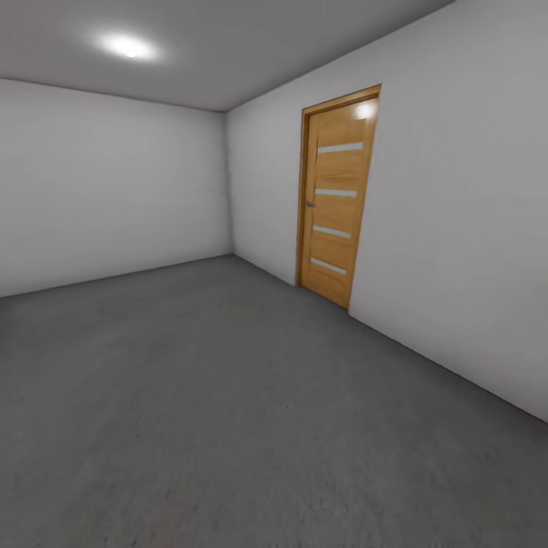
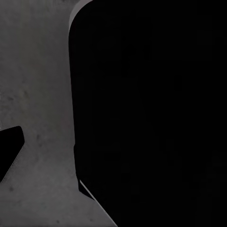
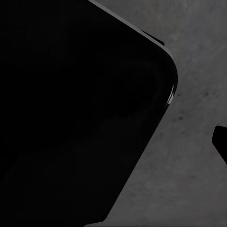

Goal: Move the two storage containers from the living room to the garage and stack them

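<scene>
Location: a room with a dark grey speckled concrete floor (image 1: 228, 411) and plain white walls (image 1: 99, 183) — judged to be the garage.
Fixtures: a wooden door (image 1: 336, 202) with four pale horizontal slits, shut, in the right-hand wall; a ceiling light (image 1: 128, 46) above.
Containers: no orange-red bin can be made out here; their position cannot be stated.
Wrist views: each has a large black rounded body (image 2: 151, 113) close to the lens, with grey concrete beside it (image 3: 194, 165); what the black body is cannot be told.
Left claw: state cannot be told.
Right claw: state cannot be told.
Handling, as a judgement: open rigid bins of this kind are likely light and stiff, with smooth walls — best taken at opposite rims.
Stage: judged in transit; stacking not yet done.
</scene>
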Motion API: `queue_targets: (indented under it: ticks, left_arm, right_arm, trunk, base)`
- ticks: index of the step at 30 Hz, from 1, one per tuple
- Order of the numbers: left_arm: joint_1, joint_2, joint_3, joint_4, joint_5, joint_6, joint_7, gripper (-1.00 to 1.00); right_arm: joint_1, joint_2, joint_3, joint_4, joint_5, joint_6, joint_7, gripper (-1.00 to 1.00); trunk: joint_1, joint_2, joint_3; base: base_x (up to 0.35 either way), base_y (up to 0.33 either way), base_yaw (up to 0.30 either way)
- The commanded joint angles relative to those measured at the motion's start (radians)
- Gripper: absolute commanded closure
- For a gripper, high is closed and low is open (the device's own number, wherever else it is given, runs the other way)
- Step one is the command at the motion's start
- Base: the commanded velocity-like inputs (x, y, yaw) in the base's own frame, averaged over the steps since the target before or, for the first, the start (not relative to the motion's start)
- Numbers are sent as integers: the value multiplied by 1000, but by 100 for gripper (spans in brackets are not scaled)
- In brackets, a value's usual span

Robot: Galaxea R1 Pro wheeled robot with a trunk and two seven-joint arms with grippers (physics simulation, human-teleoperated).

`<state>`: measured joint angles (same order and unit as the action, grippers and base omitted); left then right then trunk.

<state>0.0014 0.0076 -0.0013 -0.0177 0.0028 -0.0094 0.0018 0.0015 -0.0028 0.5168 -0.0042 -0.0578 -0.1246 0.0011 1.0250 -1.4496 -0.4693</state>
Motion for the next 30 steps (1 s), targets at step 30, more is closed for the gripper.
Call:
queue_targets:
  ticks: [30]
  left_arm:
    - [0,0,0,-1,0,-1,0,-100]
  right_arm:
    - [0,0,6,0,-7,-3,-1,-100]
  trunk:
    - [0,0,-1]
  base:
    - [0,0,-246]
